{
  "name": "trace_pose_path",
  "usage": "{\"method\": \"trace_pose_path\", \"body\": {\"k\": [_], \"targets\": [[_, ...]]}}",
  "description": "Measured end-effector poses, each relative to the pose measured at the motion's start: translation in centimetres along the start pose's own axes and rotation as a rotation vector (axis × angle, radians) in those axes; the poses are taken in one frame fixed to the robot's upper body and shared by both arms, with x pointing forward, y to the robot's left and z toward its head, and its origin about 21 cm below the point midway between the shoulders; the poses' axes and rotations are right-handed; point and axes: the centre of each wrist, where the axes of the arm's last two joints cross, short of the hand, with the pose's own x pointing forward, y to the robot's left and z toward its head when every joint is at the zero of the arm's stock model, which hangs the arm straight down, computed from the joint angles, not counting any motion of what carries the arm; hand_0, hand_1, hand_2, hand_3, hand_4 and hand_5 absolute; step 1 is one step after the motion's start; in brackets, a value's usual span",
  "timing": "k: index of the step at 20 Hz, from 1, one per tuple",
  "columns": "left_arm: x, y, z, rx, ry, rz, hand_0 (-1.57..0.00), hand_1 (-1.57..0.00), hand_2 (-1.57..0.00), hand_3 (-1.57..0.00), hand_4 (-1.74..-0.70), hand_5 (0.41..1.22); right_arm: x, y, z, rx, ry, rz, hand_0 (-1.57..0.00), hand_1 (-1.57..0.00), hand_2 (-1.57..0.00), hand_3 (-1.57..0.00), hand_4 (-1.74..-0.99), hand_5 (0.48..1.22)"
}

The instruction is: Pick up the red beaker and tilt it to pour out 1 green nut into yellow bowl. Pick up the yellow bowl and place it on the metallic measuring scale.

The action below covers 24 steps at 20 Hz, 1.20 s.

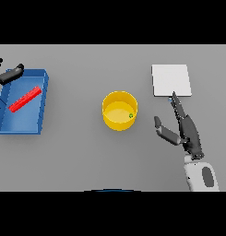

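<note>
- My right robot hand (187, 131) is nearest, at the lower right of the grey table (77, 156). It is open wide: fingers straight and pointing away from me, thumb spread out to the left. It holds nothing.
- The longest fingertip of that hand reaches the near edge of the scale (171, 80); I cannot tell whether it touches.
- The yellow bowl (119, 110) stands upright at mid table, left of my right hand and apart from it.
- One green nut (131, 115) lies inside the bowl, against its right inner wall.
- The scale, a flat pale square, lies beyond and to the right of the bowl, well apart from it.
- A blue tray (23, 125) sits at the far left of the table.
- A red beaker (25, 99) lies on its side inside the tray, slanting from near-left to far-right.
- My left robot hand (8, 74) shows at the far left edge, over the tray's far corner. Its fingers look relaxed and hold nothing; it is apart from the beaker.
</note>
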Motion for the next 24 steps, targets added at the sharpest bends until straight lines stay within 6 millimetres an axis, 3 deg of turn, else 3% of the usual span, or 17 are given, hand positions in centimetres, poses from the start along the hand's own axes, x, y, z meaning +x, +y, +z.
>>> {"method": "trace_pose_path", "body": {"k": [5, 9, 14, 16, 18, 24], "targets": [[-0.3, -0.8, -0.2, 0.053, -0.038, 0.002, -0.04, -0.04, -0.03, -0.02, -0.73, 0.664, 0.9, 0.0, -0.9, 0.002, 0.028, 0.009, 0.0, 0.0, 0.0, 0.0, -1.281, 0.688], [-0.1, -1.0, -0.3, 0.07, -0.059, 0.036, -0.02, -0.01, -0.01, -0.01, -0.72, 0.685, 2.2, 0.1, -2.3, 0.069, -0.004, 0.179, -0.01, 0.0, 0.0, 0.0, -1.167, 0.672], [-0.1, -1.0, 0.1, 0.065, -0.094, 0.052, 0.0, 0.0, 0.0, 0.0, -0.74, 0.709, 4.7, 0.3, -5.8, 0.334, -0.136, 0.381, 0.0, 0.0, 0.0, 0.0, -1.26, 0.656], [-0.2, -1.1, 0.0, 0.067, -0.089, 0.057, 0.0, 0.0, 0.0, 0.0, -0.74, 0.709, 4.8, 0.8, -6.3, 0.404, -0.132, 0.5, 0.0, 0.0, 0.0, 0.0, -1.243, 0.638], [-0.4, -1.2, 0.1, 0.063, -0.095, 0.074, 0.0, 0.0, 0.0, 0.0, -0.75, 0.711, 6.1, 1.4, -7.4, 0.492, -0.192, 0.654, 0.0, 0.0, 0.0, 0.0, -1.23, 0.62], [-0.7, -1.1, 0.1, 0.058, -0.109, 0.073, 0.0, 0.0, 0.0, 0.0, -0.76, 0.717, 7.7, 2.6, -9.7, 0.705, -0.246, 0.878, 0.0, 0.0, 0.0, 0.0, -1.226, 0.632]]}}
